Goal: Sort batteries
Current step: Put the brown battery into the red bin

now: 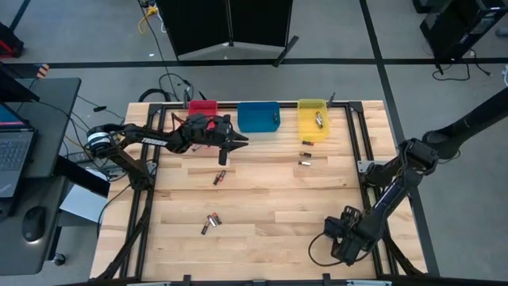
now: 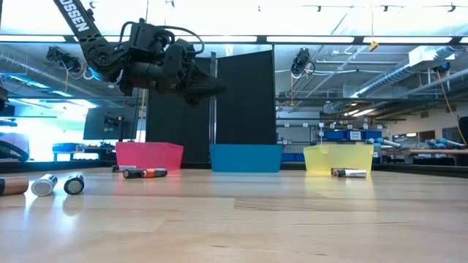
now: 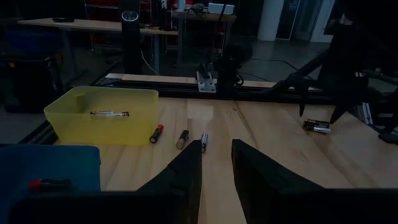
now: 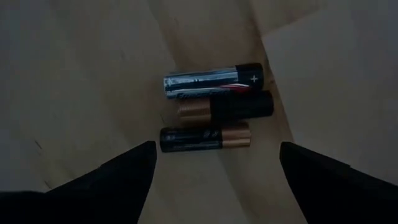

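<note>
Small cylindrical batteries lie on the wooden table. Three lie side by side (image 4: 211, 115) below my right gripper (image 4: 216, 147), which is open wide above them near the table's near right corner (image 1: 340, 237). A pair (image 1: 220, 176) sits mid-table and another group (image 1: 209, 224) nearer the near edge. Three more (image 3: 179, 137) lie in front of the yellow bin (image 1: 313, 119), which holds two (image 3: 109, 114). The blue bin (image 1: 259, 117) holds a red-ended one (image 3: 50, 184). My left gripper (image 3: 217, 155) hovers empty and slightly open, high over the table (image 2: 216, 89), next to the blue bin.
A red bin (image 1: 203, 107) stands left of the blue one along the far edge. Black rails (image 1: 361, 151) frame the table. A desk with a laptop (image 1: 16, 155) stands beyond the left edge. Open wood (image 1: 278, 199) lies mid-table.
</note>
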